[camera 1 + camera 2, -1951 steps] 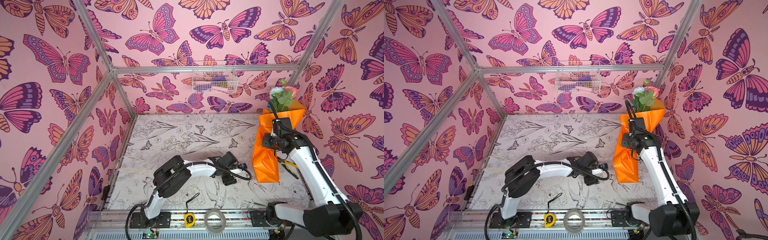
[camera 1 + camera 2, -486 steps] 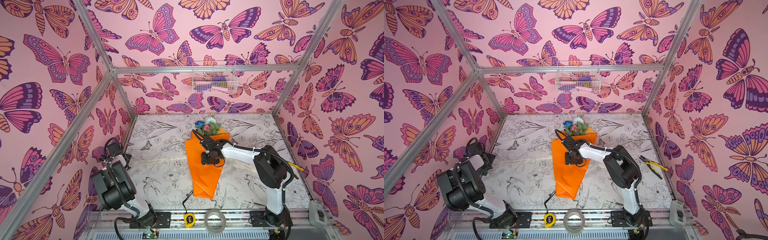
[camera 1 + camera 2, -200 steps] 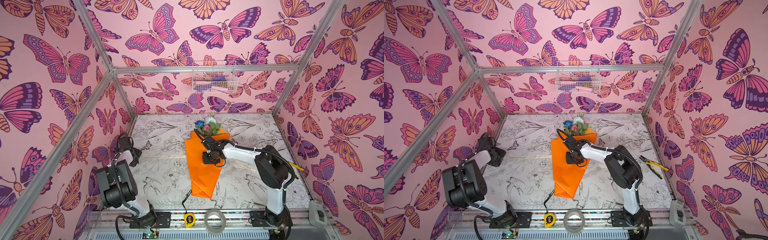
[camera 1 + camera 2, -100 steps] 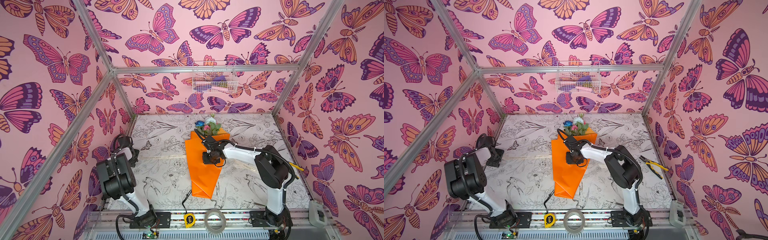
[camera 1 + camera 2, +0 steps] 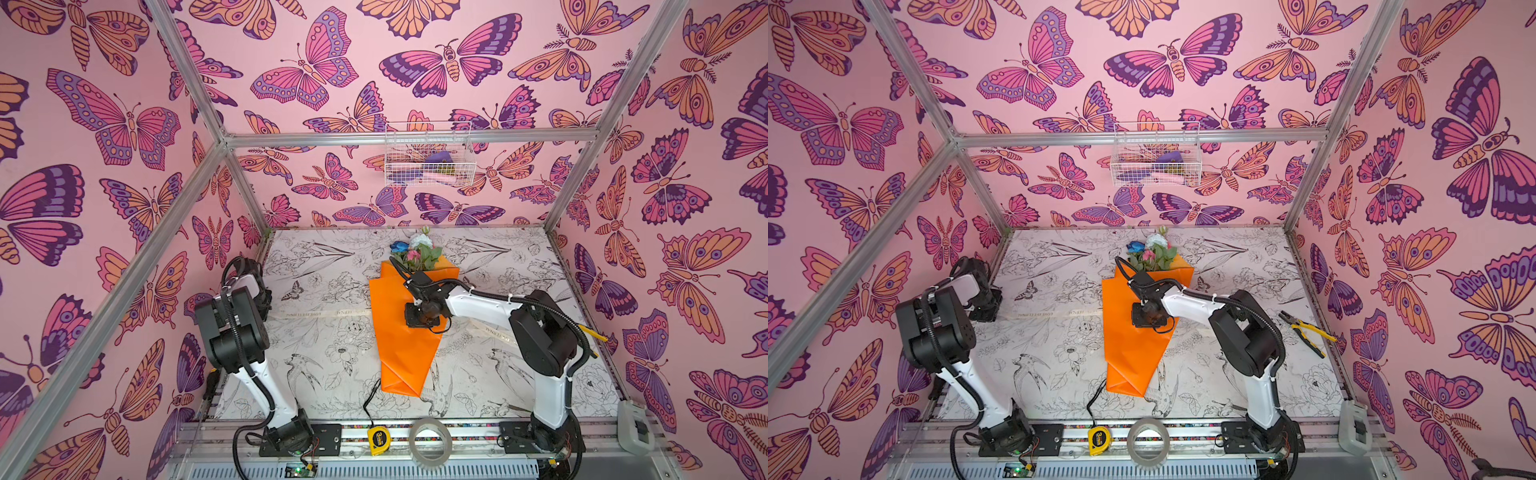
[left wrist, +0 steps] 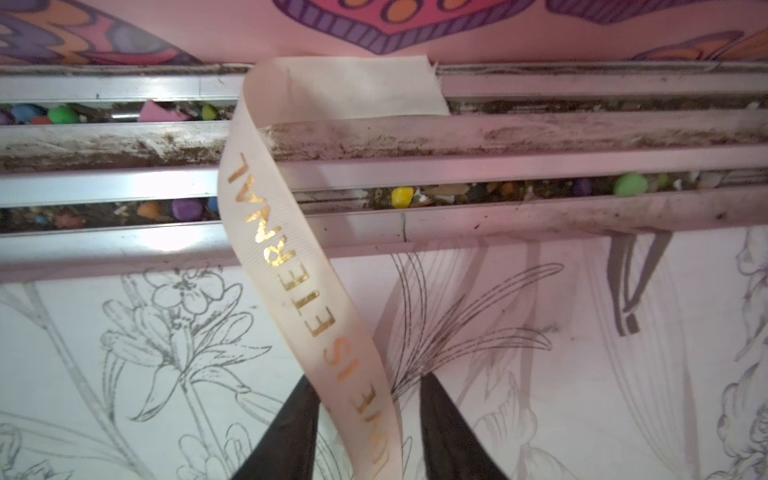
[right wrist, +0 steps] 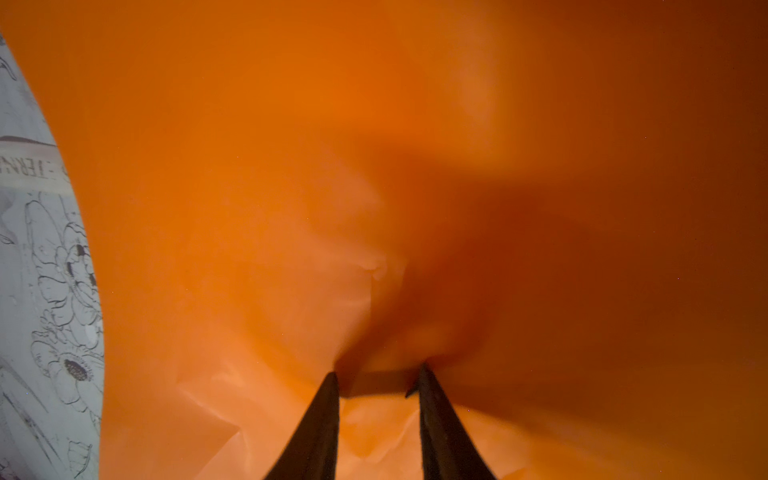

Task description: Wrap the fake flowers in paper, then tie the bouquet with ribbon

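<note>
Left wrist view shows the cream ribbon with gold letters running between the two black fingers of the left pincer. That pincer is partly open. I can see a gap beside the ribbon, so it does not look pinched yet. The ribbon's cut end rests on the metal rail at the left edge of the bench.

In both top views the bouquet of fake flowers lies in the middle of the bench. Its flowers point to the far edge and its pointy tip points to the near edge. The ribbon runs flat across the bench and under the bouquet, and it comes out on both sides.

The right pincer reaches over from the right and has a narrow hold on the bouquet. In the right wrist view its tips dig into the orange paper, with a fold squeezed between them.

I think the job now is to catch the left ribbon end. To do it well, the left pincer should close on the flat of the ribbon, a little back from the cut end, so it cannot slip out. Then it should lift slowly and bring the end over the paper. The right pincer should press the bouquet down meanwhile, or the shiny paper may slide off the ribbon. No knot is made yet.
</note>
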`<state>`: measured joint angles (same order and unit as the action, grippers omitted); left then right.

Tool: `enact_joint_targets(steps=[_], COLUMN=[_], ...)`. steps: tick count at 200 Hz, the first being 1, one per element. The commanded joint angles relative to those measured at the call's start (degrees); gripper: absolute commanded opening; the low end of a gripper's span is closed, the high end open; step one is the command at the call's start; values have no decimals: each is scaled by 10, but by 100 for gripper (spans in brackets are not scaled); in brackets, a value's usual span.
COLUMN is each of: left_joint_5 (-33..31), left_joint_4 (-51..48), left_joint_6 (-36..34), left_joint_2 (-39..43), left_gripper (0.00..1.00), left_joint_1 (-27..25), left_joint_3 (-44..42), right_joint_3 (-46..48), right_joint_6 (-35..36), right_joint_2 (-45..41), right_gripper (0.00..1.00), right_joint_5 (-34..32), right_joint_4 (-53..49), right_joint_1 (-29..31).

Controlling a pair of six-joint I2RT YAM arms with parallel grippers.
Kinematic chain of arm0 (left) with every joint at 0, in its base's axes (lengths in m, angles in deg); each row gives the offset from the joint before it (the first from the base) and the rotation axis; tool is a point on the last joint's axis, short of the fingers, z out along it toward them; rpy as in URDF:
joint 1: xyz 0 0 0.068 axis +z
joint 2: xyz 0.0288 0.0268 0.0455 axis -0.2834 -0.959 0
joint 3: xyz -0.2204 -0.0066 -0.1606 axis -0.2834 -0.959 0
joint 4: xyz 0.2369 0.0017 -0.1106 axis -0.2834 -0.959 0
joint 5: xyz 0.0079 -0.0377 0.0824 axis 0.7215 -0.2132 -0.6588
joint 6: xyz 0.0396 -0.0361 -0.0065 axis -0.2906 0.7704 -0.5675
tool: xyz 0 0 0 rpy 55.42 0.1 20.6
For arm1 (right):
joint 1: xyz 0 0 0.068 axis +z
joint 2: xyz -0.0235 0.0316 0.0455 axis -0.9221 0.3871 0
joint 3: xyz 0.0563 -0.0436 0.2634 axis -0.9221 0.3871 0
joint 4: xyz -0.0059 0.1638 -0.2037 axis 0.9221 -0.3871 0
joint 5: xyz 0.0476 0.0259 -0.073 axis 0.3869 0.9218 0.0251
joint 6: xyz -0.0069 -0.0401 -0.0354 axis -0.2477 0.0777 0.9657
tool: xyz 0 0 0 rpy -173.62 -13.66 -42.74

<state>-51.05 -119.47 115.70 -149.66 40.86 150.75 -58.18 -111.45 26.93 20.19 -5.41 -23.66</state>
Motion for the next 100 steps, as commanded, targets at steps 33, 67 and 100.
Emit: enact_joint_targets(steps=[33, 67, 100], left_joint_5=[45, 50, 59], left_joint_4=[-16, -3, 16], left_joint_6=[-27, -54, -129], left_joint_2=[-50, -27, 37], left_gripper=[19, 0, 0], left_joint_1=[-23, -40, -82], left_joint_3=[9, 6, -1], right_joint_3=[1, 6, 13], right_joint_6=[-8, -10, -8], right_joint_2=[-3, -6, -9], right_gripper=[31, 30, 29], right_joint_5=[17, 21, 17], right_joint_4=[11, 17, 17], right_joint_1=[-7, -7, -9])
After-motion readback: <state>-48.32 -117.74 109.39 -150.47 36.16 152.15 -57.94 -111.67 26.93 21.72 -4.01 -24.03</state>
